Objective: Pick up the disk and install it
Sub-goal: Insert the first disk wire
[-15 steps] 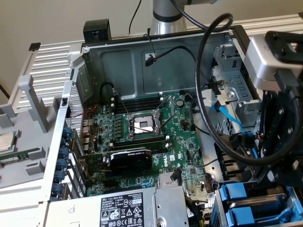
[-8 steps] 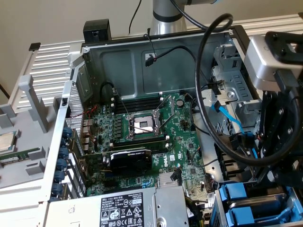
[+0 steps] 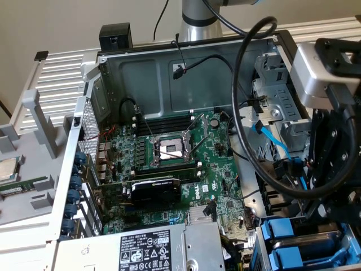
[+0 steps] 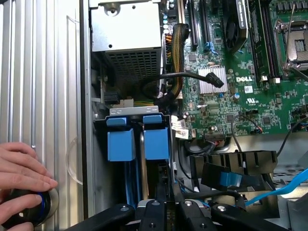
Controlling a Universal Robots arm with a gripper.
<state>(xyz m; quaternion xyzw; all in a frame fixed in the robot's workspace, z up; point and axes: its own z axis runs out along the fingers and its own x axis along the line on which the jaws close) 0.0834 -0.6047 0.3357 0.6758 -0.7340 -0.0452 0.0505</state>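
We hover our gripper [image 4: 166,211] over the drive bay at the front corner of the open Dell workstation case [image 3: 141,73], close above the two blue carrier frames [image 4: 137,142] that stand side by side in their slots. How far the gripper is open we cannot tell, since its linkage bars cross the wrist view and the fingertips are hidden. Whether it holds anything is just as unclear.

The disk itself, metal body and label, we cannot make out; the blue frames suggest it sits in or just beside those bays. We judge the step in hand to be the seating at the bay. That calls for keeping the carrier square to its slot and clear of the blue SATA cable [image 3: 271,138].

A person's hand [image 4: 21,180] rests on a dark round knob on the ribbed grey surface [image 4: 43,72] beside the case.
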